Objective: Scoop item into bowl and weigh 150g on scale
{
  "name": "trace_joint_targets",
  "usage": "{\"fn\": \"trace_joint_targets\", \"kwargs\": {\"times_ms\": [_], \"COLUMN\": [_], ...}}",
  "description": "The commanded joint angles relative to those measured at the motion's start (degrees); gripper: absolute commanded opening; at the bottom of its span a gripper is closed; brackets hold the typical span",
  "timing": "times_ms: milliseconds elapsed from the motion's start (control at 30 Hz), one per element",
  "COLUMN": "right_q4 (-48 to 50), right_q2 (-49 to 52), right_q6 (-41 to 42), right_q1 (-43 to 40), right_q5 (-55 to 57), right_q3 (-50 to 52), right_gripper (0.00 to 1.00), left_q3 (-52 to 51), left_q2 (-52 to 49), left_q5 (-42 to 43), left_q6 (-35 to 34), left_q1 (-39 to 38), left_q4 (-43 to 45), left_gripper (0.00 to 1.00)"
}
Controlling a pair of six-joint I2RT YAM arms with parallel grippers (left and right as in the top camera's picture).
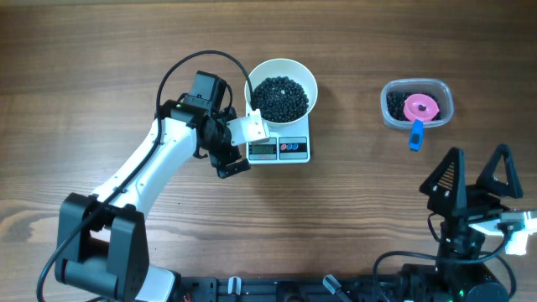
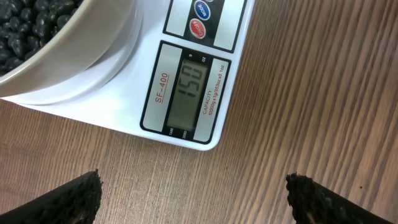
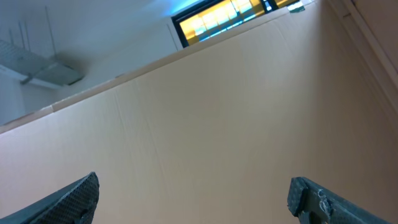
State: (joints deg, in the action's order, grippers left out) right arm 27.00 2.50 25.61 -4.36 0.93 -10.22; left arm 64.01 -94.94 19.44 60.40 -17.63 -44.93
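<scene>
The weighing step is being checked: the deep round white bowl [image 1: 311,80] of small black bean-like pellets [image 1: 280,98] is sitting on the flat white digital scale [image 1: 295,151], and its grey display [image 2: 189,93] appears to be showing 150. The left hand [image 2: 199,202] is being held spread and empty just beside the scale, and the right hand [image 1: 475,172] spread, well apart. By that reading nothing more is being called for than a clear withdrawal, with the scale left unnudged.

the overhead view is lit evenly and softly from above, so only short faint shadows are thrown on the wooden table [image 1: 101,50], and the white bowl [image 1: 282,61] is nearly blown out at its rim. in the left wrist view the scale [image 2: 112,109] is caught sharp, its display readable with no glare, while the dark fingertips [image 2: 62,202] of the left gripper [image 2: 193,180] are smeared out of focus at the bottom edge. the right wrist view is rendered flatter and duller, with an overexposed yellow-blue strip of light [image 3: 230,15] at the top and the right gripper [image 3: 193,180] blurred too.
</scene>
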Motion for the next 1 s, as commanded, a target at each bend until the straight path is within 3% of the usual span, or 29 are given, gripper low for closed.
{"fn": "trace_joint_targets", "kwargs": {"times_ms": [0, 267, 333, 467, 633, 767, 867, 967], "right_q4": [-0.48, -1.33, -1.79, -0.55, -1.20, -9.01, -10.86, -11.61], "right_q2": [-2.34, -2.32, -2.32, -2.32, -2.32, -2.32, -2.32, -2.32], "right_q6": [0.98, 9.31, 7.80, -4.70, -32.70, -29.49, -29.24, -23.56], "right_q1": [0.28, 0.31, 0.28, 0.31, 0.31, 0.28, 0.31, 0.31], "right_q5": [1.22, 1.22, 2.95, 2.80, -12.04, -12.83, -11.65, -7.54], "right_q3": [1.86, 2.10, 2.10, 2.10, 2.10, 2.23, 3.56, 5.75], "right_gripper": [1.00, 1.00, 1.00, 1.00, 1.00, 1.00, 1.00, 0.99], "left_q3": [-0.22, -0.22, -0.22, -0.22, -0.22, -0.22, -0.22, -0.22], "left_q2": [-0.48, -0.48, -0.48, -0.48, -0.48, -0.48, -0.48, -0.48], "left_q5": [0.92, 0.92, 0.92, 0.92, 0.92, 0.92, 0.92, 0.92], "left_q6": [0.90, 0.90, 0.90, 0.90, 0.90, 0.90, 0.90, 0.90], "left_q1": [-0.26, -0.26, -0.26, -0.26, -0.26, -0.26, -0.26, -0.26], "left_q4": [-0.04, -0.04, -0.04, -0.04, -0.04, -0.04, -0.04, -0.04], "left_gripper": [1.00, 1.00, 1.00, 1.00, 1.00, 1.00, 1.00, 1.00]}}
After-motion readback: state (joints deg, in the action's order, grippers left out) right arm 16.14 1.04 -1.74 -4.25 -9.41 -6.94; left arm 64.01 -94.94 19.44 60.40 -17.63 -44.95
